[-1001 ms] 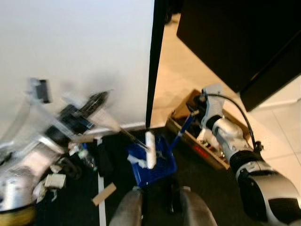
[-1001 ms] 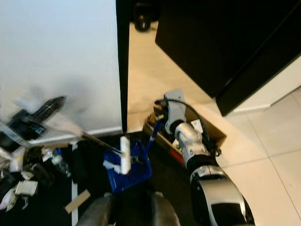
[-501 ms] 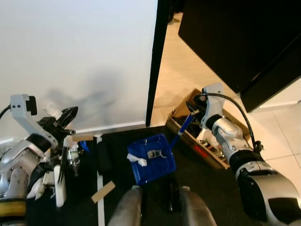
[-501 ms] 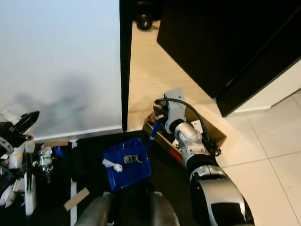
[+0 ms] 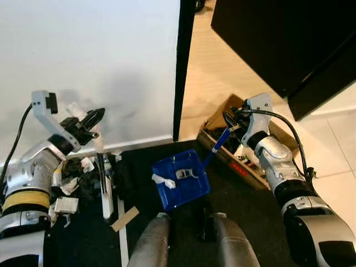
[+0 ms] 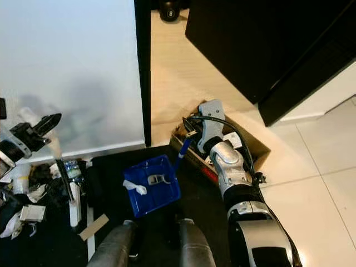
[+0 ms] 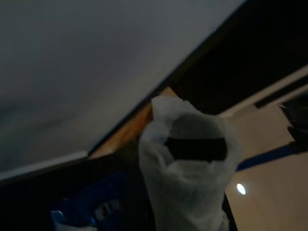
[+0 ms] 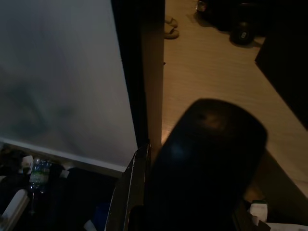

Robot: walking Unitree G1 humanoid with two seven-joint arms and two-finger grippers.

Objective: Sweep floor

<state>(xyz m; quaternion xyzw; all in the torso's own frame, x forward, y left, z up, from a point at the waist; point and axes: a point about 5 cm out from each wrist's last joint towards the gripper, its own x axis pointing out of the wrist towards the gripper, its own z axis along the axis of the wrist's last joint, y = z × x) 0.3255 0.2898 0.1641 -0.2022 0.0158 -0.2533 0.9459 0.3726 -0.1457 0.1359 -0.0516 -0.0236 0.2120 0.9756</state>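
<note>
My left gripper (image 5: 92, 118) is shut on the white-wrapped top of a brush handle (image 7: 187, 168), low by the white wall. The brush slants down from it, and its pale head (image 5: 104, 188) rests on the dark mat beside a litter pile (image 5: 72, 172) of crumpled paper and a bottle. A blue dustpan (image 5: 181, 181) lies on the mat in front of my legs with white scraps (image 5: 161, 181) in it. Its blue handle (image 5: 218, 146) rises to the right, where my right gripper (image 5: 231, 127) is shut on it.
An open cardboard box (image 5: 247, 167) of odds and ends stands right of the dustpan, under my right arm. A cardboard strip (image 5: 125, 218) lies on the mat near my left leg. A black door frame (image 5: 182, 72) divides the wall from tan flooring. A black cabinet (image 5: 278, 44) looms at right.
The brush head was over the dustpan a second ago, swung far out to the left, and now rests on the mat by the litter. The dustpan and right arm have barely moved.
</note>
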